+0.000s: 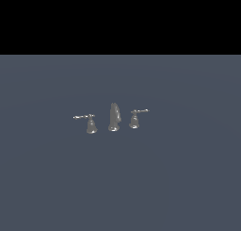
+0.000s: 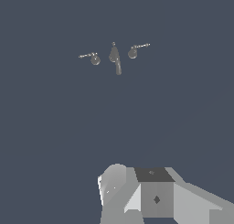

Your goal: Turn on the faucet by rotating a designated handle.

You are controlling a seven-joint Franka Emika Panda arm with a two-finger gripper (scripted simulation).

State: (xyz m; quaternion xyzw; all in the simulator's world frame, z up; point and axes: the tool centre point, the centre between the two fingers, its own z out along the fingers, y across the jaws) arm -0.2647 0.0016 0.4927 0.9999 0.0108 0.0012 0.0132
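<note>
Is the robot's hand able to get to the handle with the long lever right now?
Probably yes. The hand is well away from the faucet, and nothing lies between it and the long-lever handle. The other handle stands apart, beyond the spout.

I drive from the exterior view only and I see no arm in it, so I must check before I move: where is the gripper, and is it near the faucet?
Observer: The wrist view shows the gripper well apart from the faucet, touching nothing.
Operator: Is it open or shut?
Observer: I cannot tell. Only grey blocks of its body show at the frame's edge, and no fingertips.
Operator: Which way does the spout reach? From my side it looks only upright.
Observer: Seen from above, the spout stretches toward the gripper's side. The designated handle stands beside it, with only bare floor between that handle and the gripper.
</note>
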